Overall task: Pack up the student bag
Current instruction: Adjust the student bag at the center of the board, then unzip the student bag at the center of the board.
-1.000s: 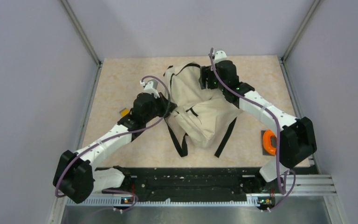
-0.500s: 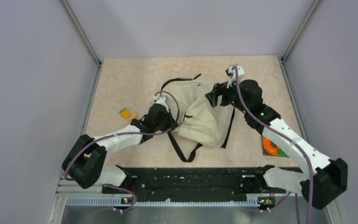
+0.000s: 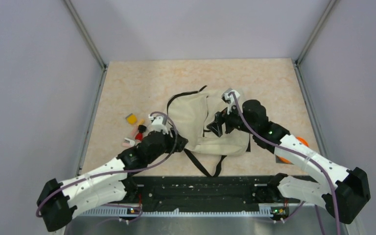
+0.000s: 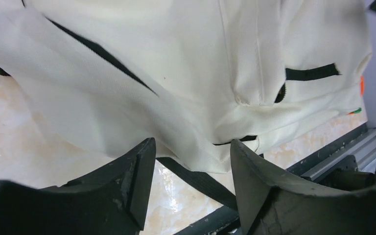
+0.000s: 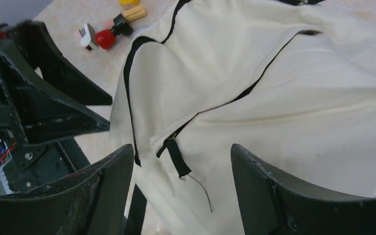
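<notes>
Pulled bag [image 3: 191, 115] nearer; left tool [image 4: 191, 147] and right tool [image 5: 181, 149] gaping, empty. Likely limp, light; pinch zipper pull [image 5: 175, 157] beneath right tool.

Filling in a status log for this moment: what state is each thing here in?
student bag, slumped on the table, straps loose, not gripped.
left pincer, open, holding nothing.
right pincer, open, holding nothing.
small items, loose, left of the bag.
orange object, partly hidden under the right arm.
</notes>
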### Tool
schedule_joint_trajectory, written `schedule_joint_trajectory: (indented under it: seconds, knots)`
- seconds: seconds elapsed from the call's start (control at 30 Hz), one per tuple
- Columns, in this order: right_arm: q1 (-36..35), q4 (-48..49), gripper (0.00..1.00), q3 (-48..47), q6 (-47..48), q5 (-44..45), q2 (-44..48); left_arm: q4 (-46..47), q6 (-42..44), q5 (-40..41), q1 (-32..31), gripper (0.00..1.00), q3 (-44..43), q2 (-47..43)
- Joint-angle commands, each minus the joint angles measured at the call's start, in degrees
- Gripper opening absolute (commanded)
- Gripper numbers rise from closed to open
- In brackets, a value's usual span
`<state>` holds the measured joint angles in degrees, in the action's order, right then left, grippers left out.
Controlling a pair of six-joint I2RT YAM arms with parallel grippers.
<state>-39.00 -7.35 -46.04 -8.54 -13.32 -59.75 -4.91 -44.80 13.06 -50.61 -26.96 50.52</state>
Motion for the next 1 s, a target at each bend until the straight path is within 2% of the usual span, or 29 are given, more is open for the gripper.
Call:
schedule_joint_trajectory:
  seconds: [0.0,0.1,0.23,0.43,0.77,0.97]
  knots:
    - [-1.81,-2.0,0.7,1.22,0.82,-0.55,0.66,7.89,5.8,0.77,-0.32,0.64,4.36,-8.29]
    - [-2.53,-1.2,0.7,2.81,-0.35,-1.51,0.62,15.88,9.69,-3.62,-0.37,0.65,7.6,-10.28]
    - [-3.64,0.05,0.67,3.55,-1.37,-0.37,-1.31,23.3,12.3,-8.4,-0.43,0.66,7.31,-7.11]
    - [-4.06,1.18,0.61,3.18,-2.25,2.32,-4.25,27.96,12.99,-10.35,-0.43,0.66,4.6,0.27]
    - [-4.1,4.48,0.5,3.59,-3.53,4.33,-6.69,36.46,11.6,-12.74,-0.45,0.65,5.04,5.57]
    - [-4.12,5.34,0.4,3.25,-3.96,5.15,-8.08,35.85,12.15,-12.65,-0.39,0.64,3.27,8.43]
